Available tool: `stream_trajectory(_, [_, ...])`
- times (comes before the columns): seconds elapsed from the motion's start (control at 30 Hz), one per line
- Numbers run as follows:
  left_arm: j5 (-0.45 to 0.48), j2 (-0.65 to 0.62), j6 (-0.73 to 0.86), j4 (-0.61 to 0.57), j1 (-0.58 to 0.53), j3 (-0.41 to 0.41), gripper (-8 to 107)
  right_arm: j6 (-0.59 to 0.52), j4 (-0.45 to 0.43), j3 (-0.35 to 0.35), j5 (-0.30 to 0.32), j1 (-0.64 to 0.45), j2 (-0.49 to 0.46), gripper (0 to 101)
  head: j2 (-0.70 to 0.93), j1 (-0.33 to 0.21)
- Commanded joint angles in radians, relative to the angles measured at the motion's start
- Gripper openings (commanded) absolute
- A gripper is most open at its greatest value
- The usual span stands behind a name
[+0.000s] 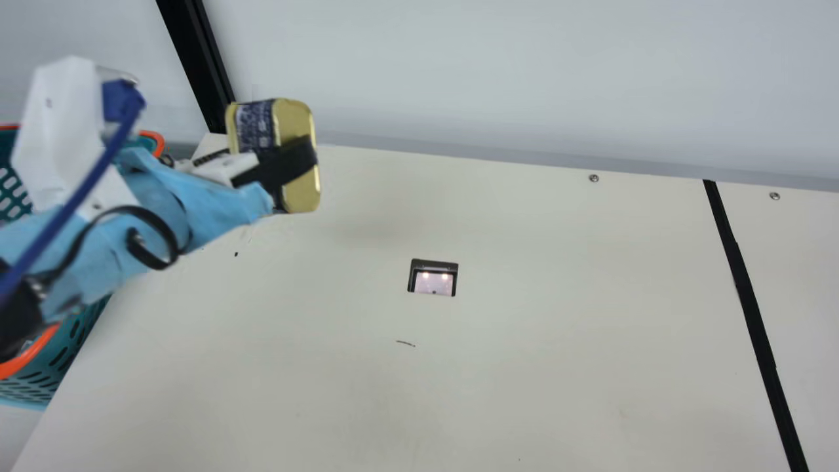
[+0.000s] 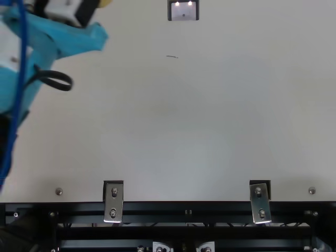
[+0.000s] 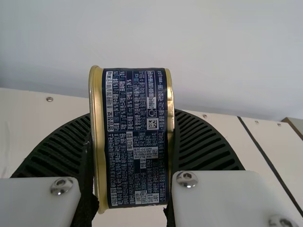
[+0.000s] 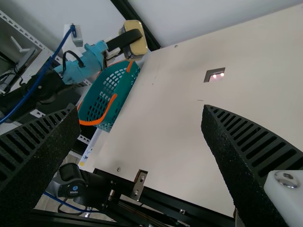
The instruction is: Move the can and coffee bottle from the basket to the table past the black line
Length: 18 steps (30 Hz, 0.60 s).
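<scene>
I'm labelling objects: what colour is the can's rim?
The can's rim is gold, clearest in the left wrist view.

The left arm [image 1: 16, 318] wears sky-blue covering [image 1: 154, 196], white housing [image 1: 62, 124] and blue cable [image 2: 23, 58] (plus a black loop [image 1: 152, 263]).

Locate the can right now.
The can is at the main view's left, clamped in the left end effector, clear of the table, to the right of the basket.

Main cam looked over the table [image 1: 524, 328] at the wall [image 1: 459, 72], top steeply down, left wrist wallward, super close behind the can [image 3: 137, 137], right wrist across toward the basket [image 4: 124, 90]; main and top both caught the cutout [image 1: 433, 282].
</scene>
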Motion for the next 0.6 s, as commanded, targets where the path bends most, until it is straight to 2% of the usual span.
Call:
stream_trajectory(0.0, [-0.067, 0.036, -0.007, 0.008, -0.046, 0.01, 10, 0.0, 0.0, 0.0, 0.0, 0.0, 0.0, 101, -0.014, -0.003])
stream_trajectory(0.23, [-0.166, 0.15, -0.099, 0.099, -0.148, 0.006, 10, 0.0, 0.0, 0.0, 0.0, 0.0, 0.0, 101, -0.014, -0.003])
stream_trajectory(0.57, [-0.288, 0.342, -0.331, 0.365, -0.183, -0.025, 10, 0.0, 0.0, 0.0, 0.0, 0.0, 0.0, 101, -0.014, -0.003])
